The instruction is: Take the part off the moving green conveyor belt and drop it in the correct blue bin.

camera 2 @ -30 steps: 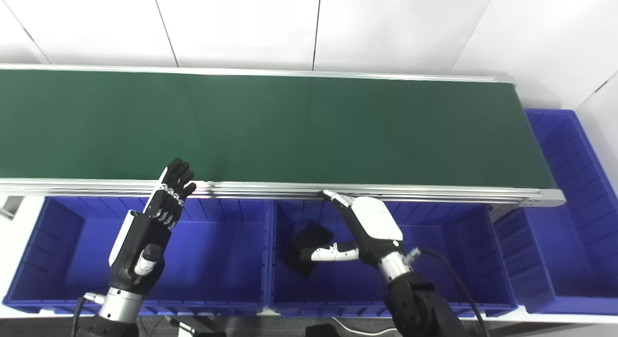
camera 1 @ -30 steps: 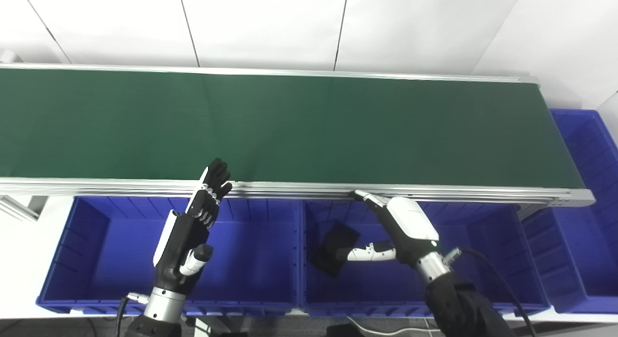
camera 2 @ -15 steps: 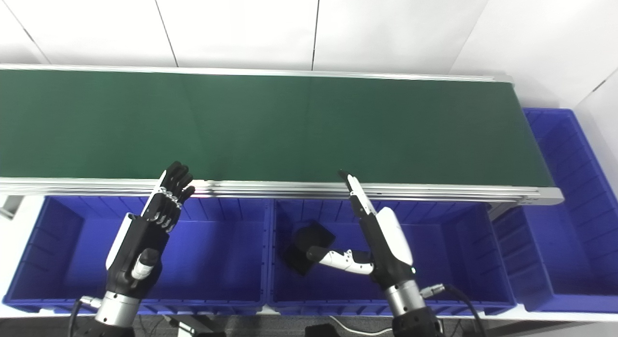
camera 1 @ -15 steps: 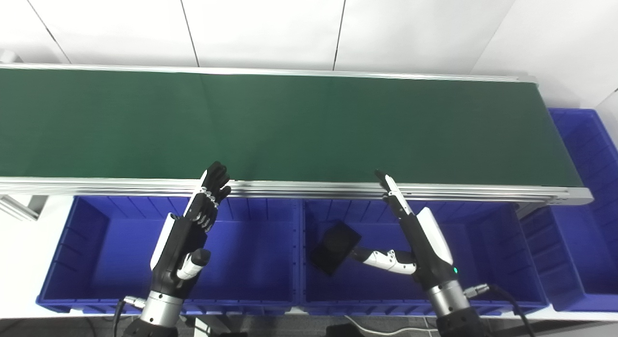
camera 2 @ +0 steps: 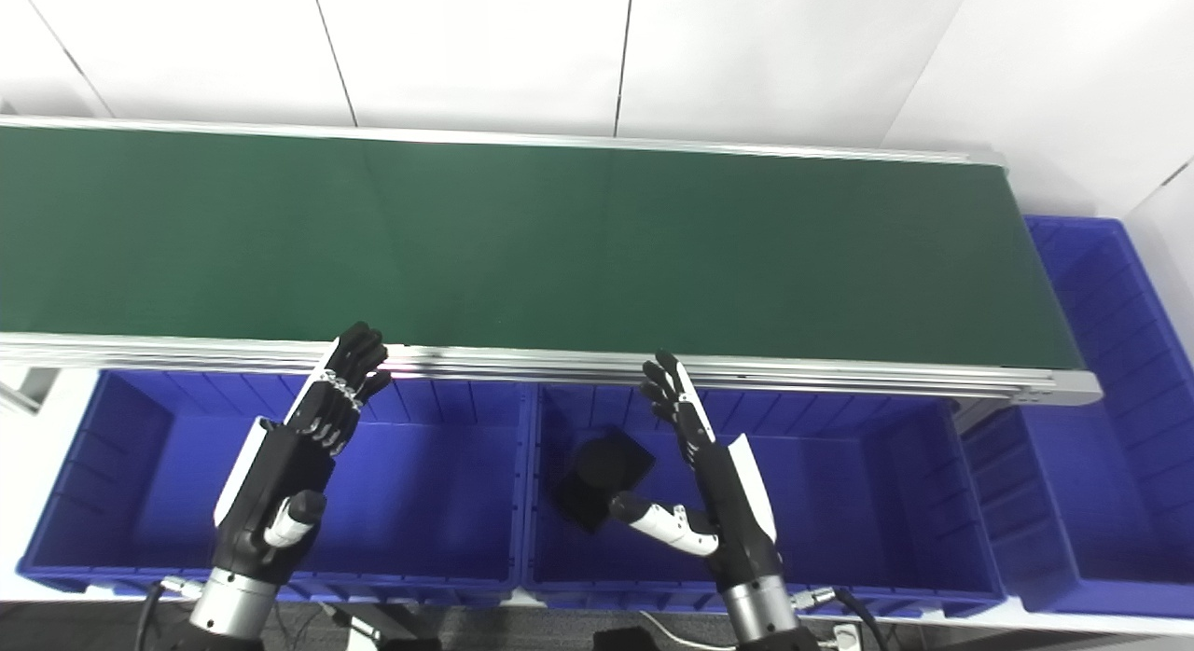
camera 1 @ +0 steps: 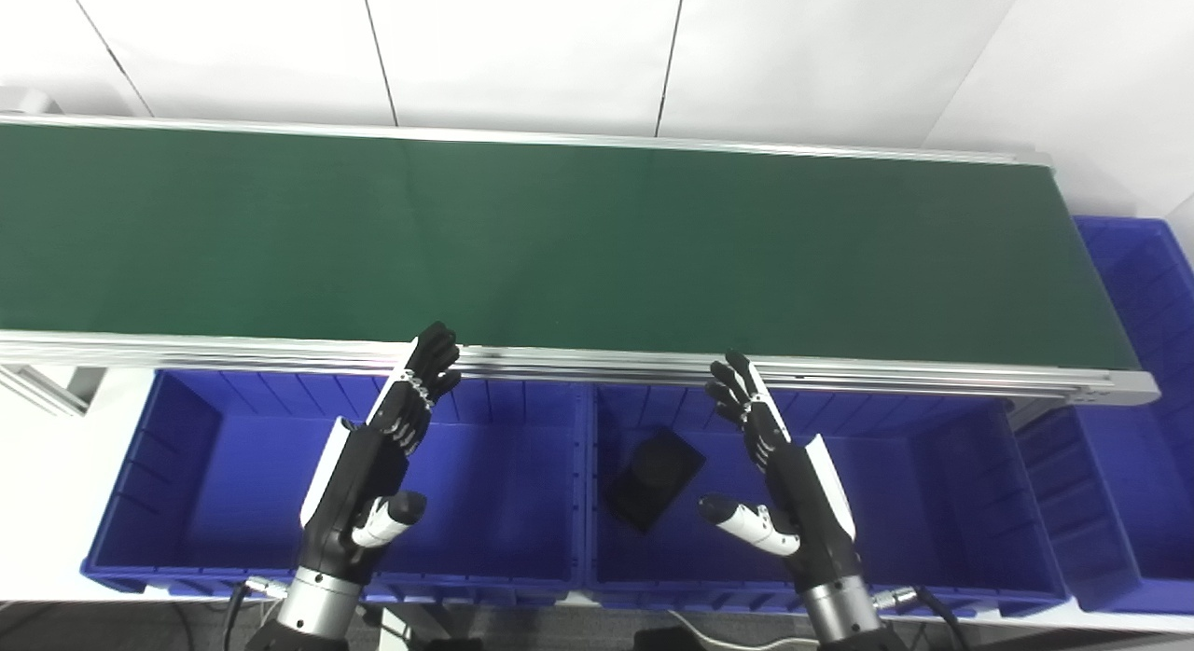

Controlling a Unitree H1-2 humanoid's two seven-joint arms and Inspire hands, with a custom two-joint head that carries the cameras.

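The left hand (camera 1: 368, 474) is held over the left bin (camera 1: 187, 502), fingers (camera 1: 424, 371) straight and apart, thumb out, holding nothing; its fingertips reach the near rail of the belt (camera 1: 560, 241). Right of it, the black part (camera 1: 655, 466) lies flat in the middle bin (camera 1: 933, 502), near its left wall. The right hand (camera 1: 793, 497) stands just right of the part, fingers spread, thumb pointing toward it, touching nothing. Another bin (camera 1: 1138, 427) sits far right.
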